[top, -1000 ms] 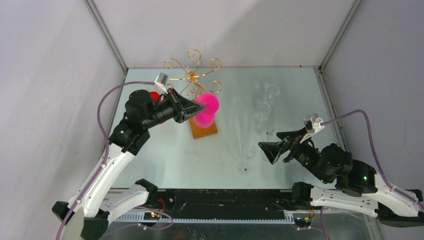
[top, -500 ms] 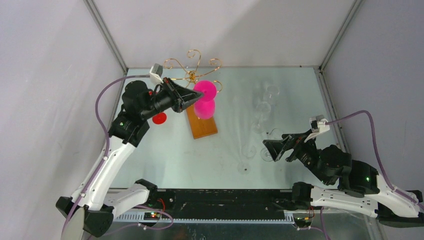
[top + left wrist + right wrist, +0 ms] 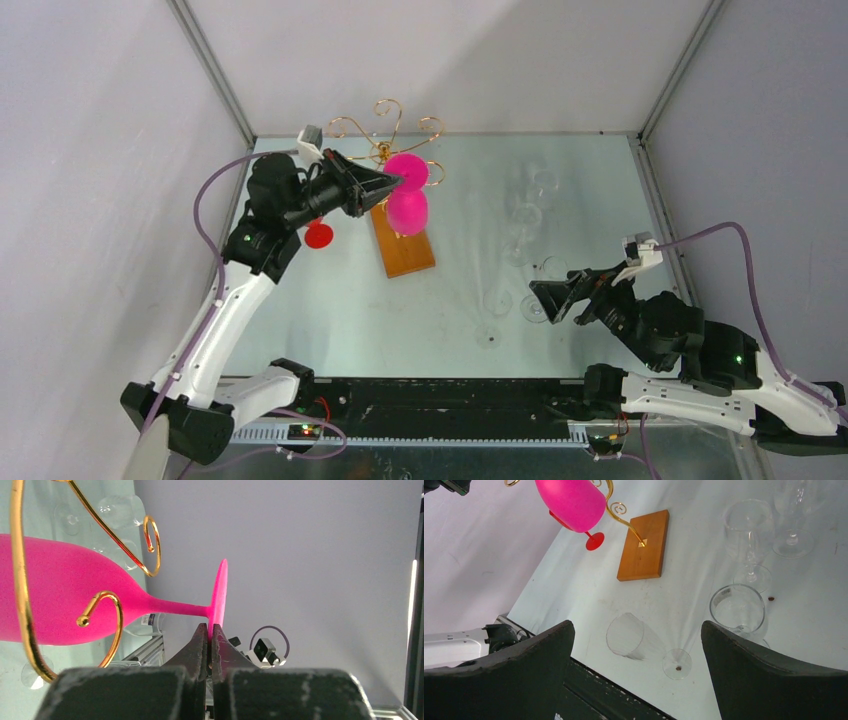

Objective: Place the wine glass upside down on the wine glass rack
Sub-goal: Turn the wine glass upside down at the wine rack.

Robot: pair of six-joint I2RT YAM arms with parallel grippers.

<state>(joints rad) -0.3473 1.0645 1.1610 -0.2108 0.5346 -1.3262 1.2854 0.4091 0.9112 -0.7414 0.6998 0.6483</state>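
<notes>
Left tool [image 3: 209, 628] clenched on pink wine glass [image 3: 60, 580] foot among wine glass rack [image 3: 408, 258] scrolls, right tool [image 3: 636, 630] spread wide

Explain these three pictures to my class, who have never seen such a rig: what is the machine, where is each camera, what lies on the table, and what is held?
Two robot arms are bolted at the near edge of a table. One picture looks down from above; the other two come from a camera on each wrist. The left end effector is shut on the foot rim of the pink wine glass, whose bowl sits among the curled gold arms of the wine glass rack. The right end effector is open and empty. On the table stand clear glasses, and a tipped glass lies on its side.
</notes>
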